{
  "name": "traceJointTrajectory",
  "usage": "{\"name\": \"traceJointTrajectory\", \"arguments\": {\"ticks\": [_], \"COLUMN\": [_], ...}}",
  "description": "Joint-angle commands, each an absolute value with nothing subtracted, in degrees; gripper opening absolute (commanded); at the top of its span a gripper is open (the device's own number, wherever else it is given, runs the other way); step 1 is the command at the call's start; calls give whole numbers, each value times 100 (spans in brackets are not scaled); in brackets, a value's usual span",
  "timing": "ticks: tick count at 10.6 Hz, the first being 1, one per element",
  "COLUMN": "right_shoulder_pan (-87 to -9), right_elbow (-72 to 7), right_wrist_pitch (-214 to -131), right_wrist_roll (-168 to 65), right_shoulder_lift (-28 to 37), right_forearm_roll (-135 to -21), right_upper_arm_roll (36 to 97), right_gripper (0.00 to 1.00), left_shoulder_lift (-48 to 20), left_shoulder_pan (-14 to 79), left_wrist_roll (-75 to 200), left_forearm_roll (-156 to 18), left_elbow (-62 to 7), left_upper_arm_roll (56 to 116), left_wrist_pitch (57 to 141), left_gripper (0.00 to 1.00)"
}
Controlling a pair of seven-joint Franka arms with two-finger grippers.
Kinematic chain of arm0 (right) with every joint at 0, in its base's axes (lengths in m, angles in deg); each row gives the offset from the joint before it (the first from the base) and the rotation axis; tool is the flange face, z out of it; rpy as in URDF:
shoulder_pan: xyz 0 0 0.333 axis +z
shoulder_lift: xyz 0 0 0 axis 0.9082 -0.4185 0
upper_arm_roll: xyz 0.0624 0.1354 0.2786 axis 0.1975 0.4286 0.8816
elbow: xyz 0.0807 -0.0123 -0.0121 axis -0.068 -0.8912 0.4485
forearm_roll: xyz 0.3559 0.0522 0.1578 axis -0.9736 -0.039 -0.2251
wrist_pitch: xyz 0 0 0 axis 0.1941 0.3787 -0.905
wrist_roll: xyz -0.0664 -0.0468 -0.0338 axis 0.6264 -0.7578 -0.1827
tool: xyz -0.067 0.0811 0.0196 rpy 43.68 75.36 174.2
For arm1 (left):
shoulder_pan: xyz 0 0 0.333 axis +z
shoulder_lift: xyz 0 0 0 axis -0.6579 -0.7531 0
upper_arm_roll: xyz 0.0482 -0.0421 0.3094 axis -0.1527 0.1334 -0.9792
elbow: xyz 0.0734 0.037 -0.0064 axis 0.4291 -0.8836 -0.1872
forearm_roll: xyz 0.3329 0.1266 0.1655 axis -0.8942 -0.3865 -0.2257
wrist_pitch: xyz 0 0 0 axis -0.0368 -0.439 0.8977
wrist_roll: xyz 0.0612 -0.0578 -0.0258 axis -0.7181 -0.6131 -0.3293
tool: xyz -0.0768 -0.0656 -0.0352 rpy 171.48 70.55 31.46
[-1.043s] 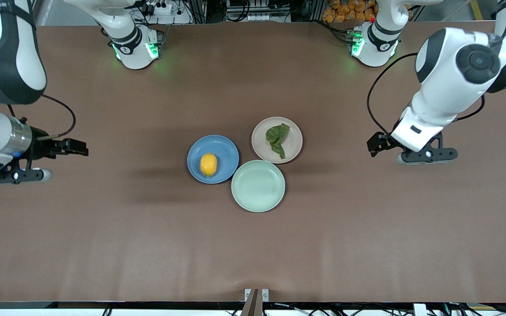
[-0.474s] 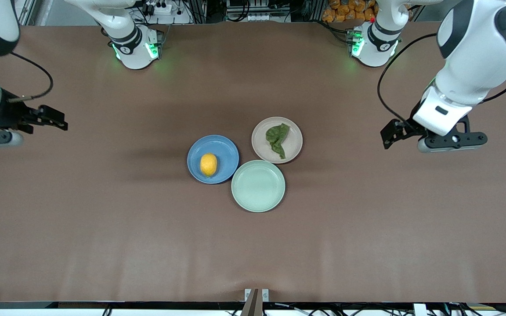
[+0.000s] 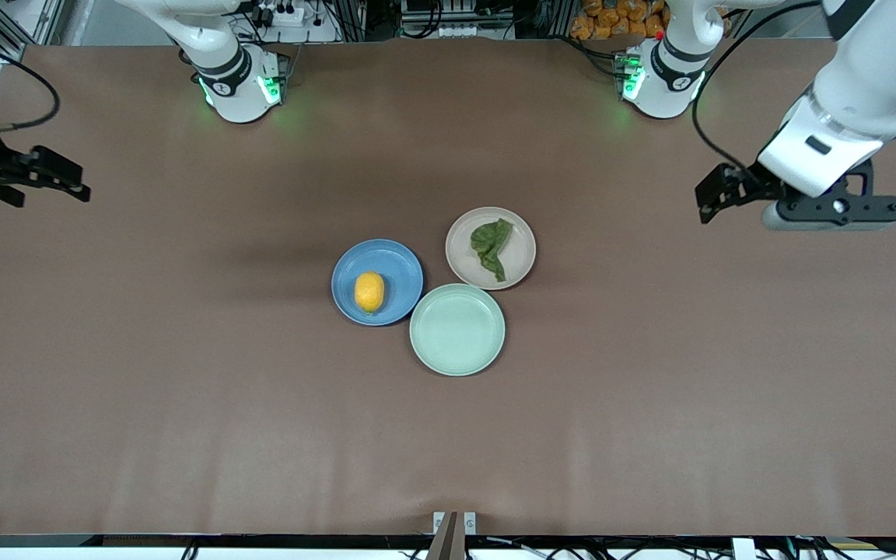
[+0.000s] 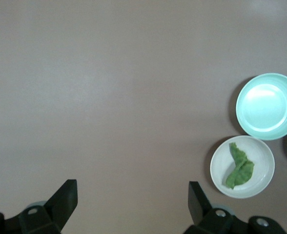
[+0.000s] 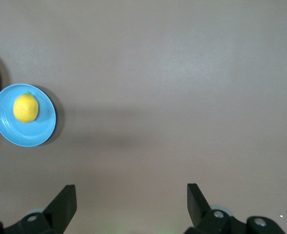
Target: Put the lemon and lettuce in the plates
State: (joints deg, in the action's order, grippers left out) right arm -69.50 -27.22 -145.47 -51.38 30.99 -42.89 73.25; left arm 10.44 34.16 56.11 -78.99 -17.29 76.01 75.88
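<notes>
Desk [image 3: 183,404]: brown surface carrying three plates in a tight cluster near its middle.

Blue plate [image 3: 377,281]: the cluster's plate toward the right arm's end. Holds the lemon.

Lemon [image 3: 369,292]: yellow, oval, lying inside the blue plate, slightly nearer the front camera than the plate's middle. Also seen in the right wrist view [image 5: 25,107], resting on the same plate [image 5: 41,131].

Beige plate [image 3: 520,257]: farthest of the three from the front camera, toward the left arm's end. Holds the lettuce.

Lettuce [image 3: 491,243]: one dark green wrinkled leaf lying flat within the beige plate, its pointed tail toward the front camera. The left wrist view shows it [image 4: 240,167] wholly inside the rim [image 4: 218,168].

Mint-green plate [image 3: 457,330]: nearest the front camera; its rim appears to touch both other plates, though contact is hard to confirm.

Left hand [image 3: 716,198]: up over bare desk at the left arm's end, well apart from the plates; fingers [image 4: 65,197] spread wide, nothing between them.

Right hand [image 3: 47,179]: up over bare desk at the right arm's end, well apart from the plates; fingers [image 5: 64,202] spread wide, holding nothing.
</notes>
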Motion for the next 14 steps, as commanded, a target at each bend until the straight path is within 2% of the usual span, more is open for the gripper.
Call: {"name": "traceJointTrajectory", "arguments": {"ticks": [1, 4, 7, 14], "right_shoulder_pan": [-6459, -6535, -6509, -6482], "right_elbow": [-2405, -1966, -1939, -1903], "right_wrist_pitch": [-14447, -14430, -14158, -14315], "right_wrist_roll": [-5044, -5044, -5044, -5079], "right_shoulder_lift": [2966, 2623, 2631, 2561], "right_forearm_roll": [-4294, -4365, -4330, -4347], "right_upper_arm_roll": [6682, 6625, 6625, 6625], "right_gripper": [100, 100, 100, 100], "left_shoulder_lift": [1055, 1169, 1152, 1126], "left_shoulder_pan": [3525, 3543, 3534, 3481], "left_wrist_roll": [5840, 5840, 5927, 6157], "left_forearm_roll": [-7840, -7928, -7955, -7946], "left_elbow": [-1431, -1395, -1273, -1079], "left_upper_arm_roll": [7609, 7626, 7635, 7644], "left_wrist_pitch": [7167, 6877, 6631, 6515], "left_gripper": [100, 100, 100, 100]}}
